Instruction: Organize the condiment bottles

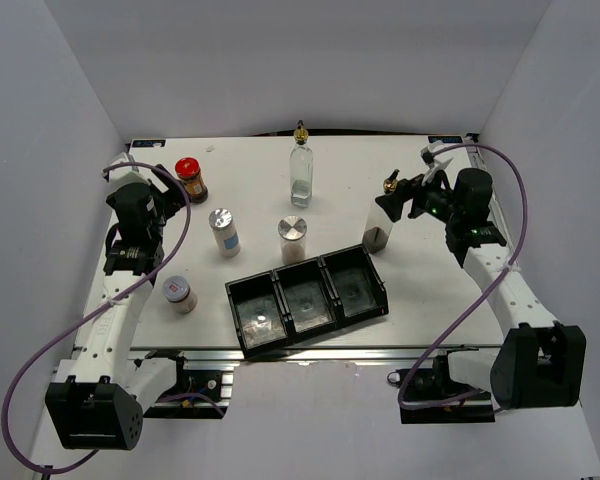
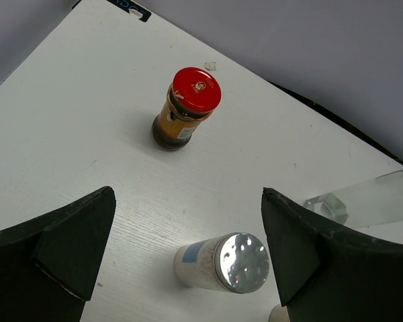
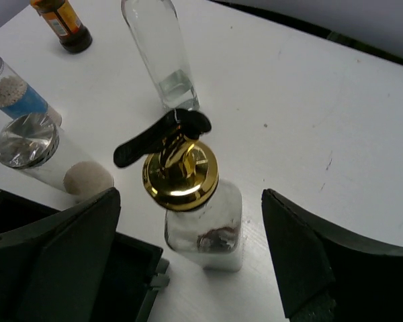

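Six condiment bottles stand on the white table. The red-lidded dark jar (image 1: 190,178) (image 2: 185,107) is at the back left, just ahead of my left gripper (image 1: 166,184) (image 2: 188,221), which is open and empty. A blue-labelled silver-lidded shaker (image 1: 224,232) (image 2: 221,263) shows below and between its fingers. A second shaker (image 1: 293,238) and a third (image 1: 179,293) stand near the tray. One tall clear bottle (image 1: 301,168) is at the back. My right gripper (image 1: 410,196) (image 3: 188,208) is open around the other gold-pourer bottle (image 1: 380,224) (image 3: 205,228), without touching it.
The black three-compartment tray (image 1: 375,300) (image 3: 131,285) lies at the front centre, holding none of the bottles. White walls close in the back and both sides. The right wrist view also shows the tall bottle (image 3: 158,54) and two shakers (image 3: 27,144).
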Available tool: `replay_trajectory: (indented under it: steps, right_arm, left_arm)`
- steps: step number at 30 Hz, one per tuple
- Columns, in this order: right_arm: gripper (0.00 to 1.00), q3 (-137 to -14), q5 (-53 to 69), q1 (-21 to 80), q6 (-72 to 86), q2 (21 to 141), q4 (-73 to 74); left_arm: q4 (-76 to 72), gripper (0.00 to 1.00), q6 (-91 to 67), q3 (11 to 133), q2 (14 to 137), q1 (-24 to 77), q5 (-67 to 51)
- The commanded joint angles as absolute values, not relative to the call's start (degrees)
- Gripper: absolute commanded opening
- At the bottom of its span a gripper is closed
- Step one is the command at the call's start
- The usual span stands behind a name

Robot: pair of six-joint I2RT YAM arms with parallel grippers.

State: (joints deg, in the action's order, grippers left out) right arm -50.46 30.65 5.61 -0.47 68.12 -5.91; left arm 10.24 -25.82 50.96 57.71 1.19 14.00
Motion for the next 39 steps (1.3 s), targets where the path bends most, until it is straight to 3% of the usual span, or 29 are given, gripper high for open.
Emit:
replay_trajectory:
  steps: [1,5,9,13,18,20,31,39]
  right_arm:
    - [0.89,-50.98,33.83,5.89,-2.72,70.83,-17.13]
    - [0.81,-53.34,35.07,5.98,-2.73,75.93,-19.07]
    - [0.57,-53.18,38.76,6.41,-2.03,78.49,-23.35]
    - [0.26,-51.59,37.36,6.59,-1.32,76.91,-26.37]
    - [0.16,-52.64,34.99,6.59,-3.07,72.96,-24.09]
    - [0.06,-54.92,32.71,6.68,-4.21,71.81,-21.63]
    - [0.00,-65.74,36.82,8.35,-1.76,64.52,-12.83]
    - [0.00,-65.57,55.70,12.65,-5.34,61.26,-7.14]
  left_arm:
    - [8.96,0.98,-24.70,50.45,56.78,0.97,13.01]
    - [8.35,0.98,-24.52,49.92,56.16,0.97,13.71]
    - [8.35,0.98,-24.26,49.57,55.46,0.97,14.50]
    - [8.17,0.98,-24.26,49.31,55.02,0.97,14.77]
    - [7.91,0.98,-24.34,49.22,55.02,0.97,14.77]
    - [7.82,0.98,-24.35,49.22,55.11,0.97,14.68]
    - [7.73,0.98,-25.05,49.13,54.93,0.97,13.97]
    - [6.60,0.98,-25.14,48.16,53.70,0.97,12.84]
